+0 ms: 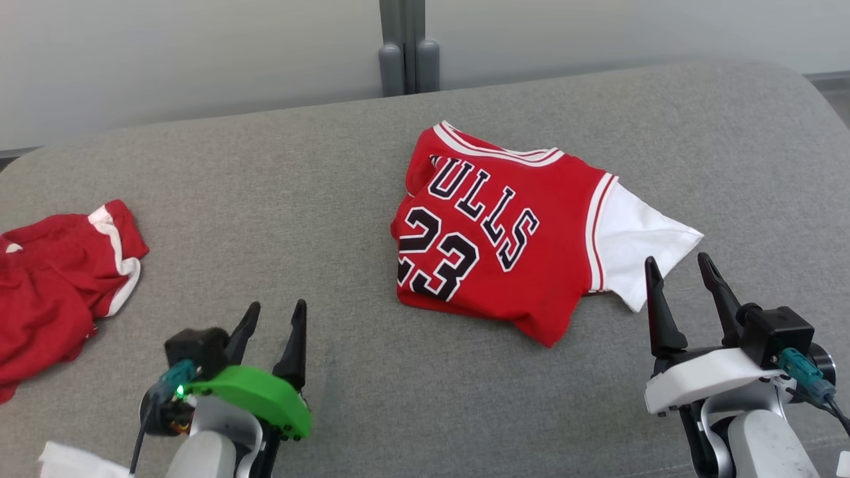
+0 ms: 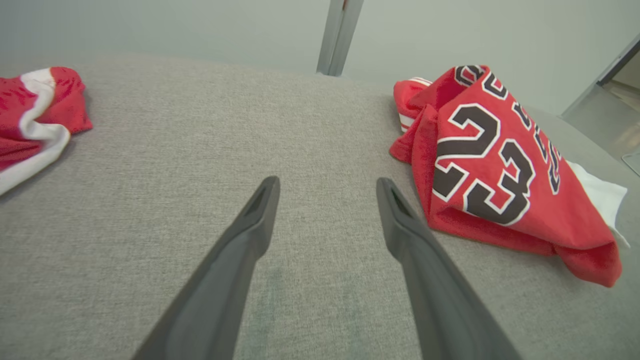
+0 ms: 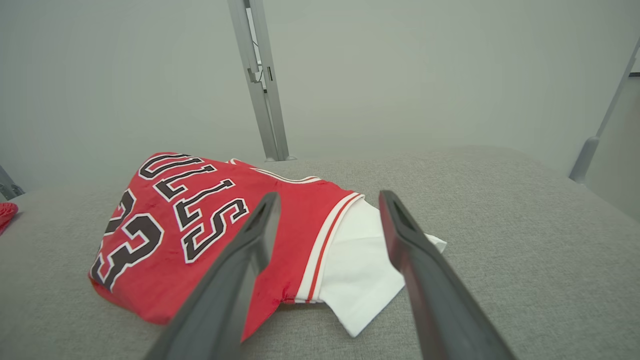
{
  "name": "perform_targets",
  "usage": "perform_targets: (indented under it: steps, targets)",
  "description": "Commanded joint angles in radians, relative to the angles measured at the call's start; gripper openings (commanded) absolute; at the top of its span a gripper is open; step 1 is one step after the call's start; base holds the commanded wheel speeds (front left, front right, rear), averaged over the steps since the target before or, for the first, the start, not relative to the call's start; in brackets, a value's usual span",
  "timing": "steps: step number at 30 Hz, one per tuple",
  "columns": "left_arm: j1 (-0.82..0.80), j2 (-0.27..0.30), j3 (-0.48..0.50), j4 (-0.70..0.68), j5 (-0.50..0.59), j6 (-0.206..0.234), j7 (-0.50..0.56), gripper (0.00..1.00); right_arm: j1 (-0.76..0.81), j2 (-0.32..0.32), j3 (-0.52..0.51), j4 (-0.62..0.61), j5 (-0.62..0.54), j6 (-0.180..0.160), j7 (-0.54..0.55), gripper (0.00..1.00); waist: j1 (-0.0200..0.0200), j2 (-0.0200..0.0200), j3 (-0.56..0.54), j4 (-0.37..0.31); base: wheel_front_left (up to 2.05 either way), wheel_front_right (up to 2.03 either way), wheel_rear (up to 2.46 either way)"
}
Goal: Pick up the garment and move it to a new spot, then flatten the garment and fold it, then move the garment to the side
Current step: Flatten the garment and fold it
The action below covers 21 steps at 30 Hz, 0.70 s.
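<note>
Head view up, Sam: left claw (image 1: 277,304) low on the left, its two dark fingers (image 1: 293,345) spread wide. Nothing sits between them and nothing is touched, just bare grey worktop (image 1: 299,199) beneath.

Copy, Jo, and the left wrist view agrees. The fingers are well parted over plain fabric, with the jersey (image 1: 491,232) off to their right and apart from them.

Right claw (image 1: 678,259), Sam?

Wide too, Jo, and empty. It hangs at the lower right, fingertips just beside the tip of the white sleeve (image 1: 637,232) (whether one finger brushes the cloth I cannot tell). In the right wrist view the sleeve's edge shows in the gap between the fingers.

Where's the garment lying?

Right of centre on the worktop, folded, front up, lettering and the number 23 showing. Its collar (image 1: 495,149) points away from the robot, toward the far wall (image 1: 199,53) and a shade left. The lettering slants from far left down to near right.

Long axis?

Left to right across the worktop, Sam, from the folded red edge by the number to the sleeve, which points to the robot's right. One red hem corner points back at the robot.

And the red shorts (image 1: 46,292)?

Crumpled at the left edge, well apart from the jersey and both claws.
</note>
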State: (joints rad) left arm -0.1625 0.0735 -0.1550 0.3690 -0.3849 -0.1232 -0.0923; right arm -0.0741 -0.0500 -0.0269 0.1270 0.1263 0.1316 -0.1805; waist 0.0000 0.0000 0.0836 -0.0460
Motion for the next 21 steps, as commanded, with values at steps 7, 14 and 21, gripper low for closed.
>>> perform_targets:
  steps: [7,14,21]
  targets:
    - [-0.202,0.033,-0.152,0.182,-0.055,-0.007,0.079,1.0,-0.055,-0.001,0.038,0.02,0.021,-0.002,-0.023,1.0,0.0,0.0,0.104,-0.136,0.0,0.0,0.0]
    - [-0.251,0.07,-0.257,0.255,-0.116,-0.007,0.08,1.0,-0.072,-0.001,0.034,0.037,0.033,-0.002,-0.046,1.0,0.0,0.0,0.145,-0.2,0.0,0.0,0.0]
    - [-0.279,0.089,-0.268,0.311,-0.139,-0.003,0.021,1.0,-0.082,-0.001,0.043,0.05,0.051,-0.002,-0.063,1.0,0.0,0.0,0.162,-0.224,0.0,0.0,0.0]
